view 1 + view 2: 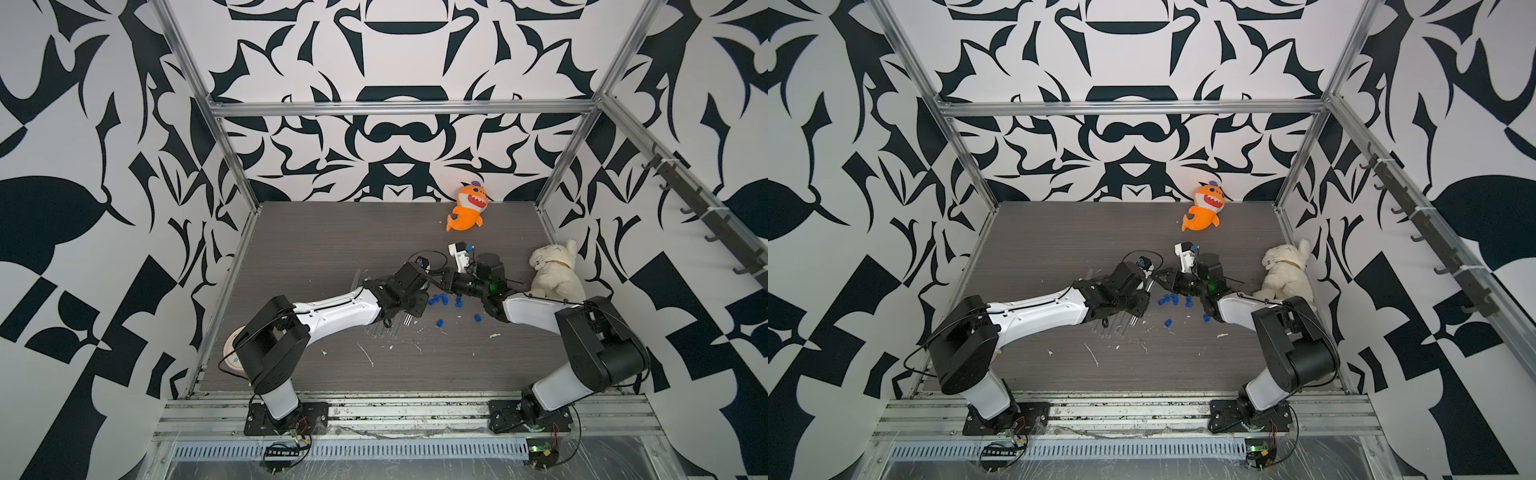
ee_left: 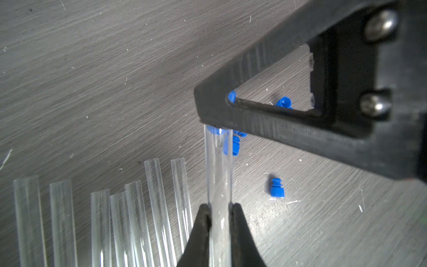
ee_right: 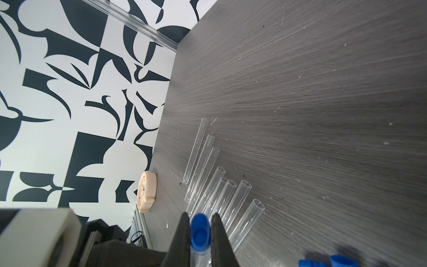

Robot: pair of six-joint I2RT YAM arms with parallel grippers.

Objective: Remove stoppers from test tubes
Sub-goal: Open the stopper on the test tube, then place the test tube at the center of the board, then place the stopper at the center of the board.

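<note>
The left gripper [image 2: 219, 207] is clamped shut on a clear tube [image 2: 219, 171], pinching it partway along its length above the table [image 1: 332, 249]. The right gripper [image 3: 200, 215] is closed on the blue stopper [image 3: 200, 233], which sits in that tube's mouth, one finger on each side. The two arms meet over the middle of the table, toward its right side. Loose stoppers [image 1: 440, 300] lie scattered on the table just beside the grippers, most in a tight cluster and a few apart from it. The open tubes [image 2: 159, 208] lie flat side by side under the left arm, none stoppered. An orange shark [image 1: 467, 210] lies at the back wall, and a white plush [image 1: 555, 272] rests against the right wall.
</note>
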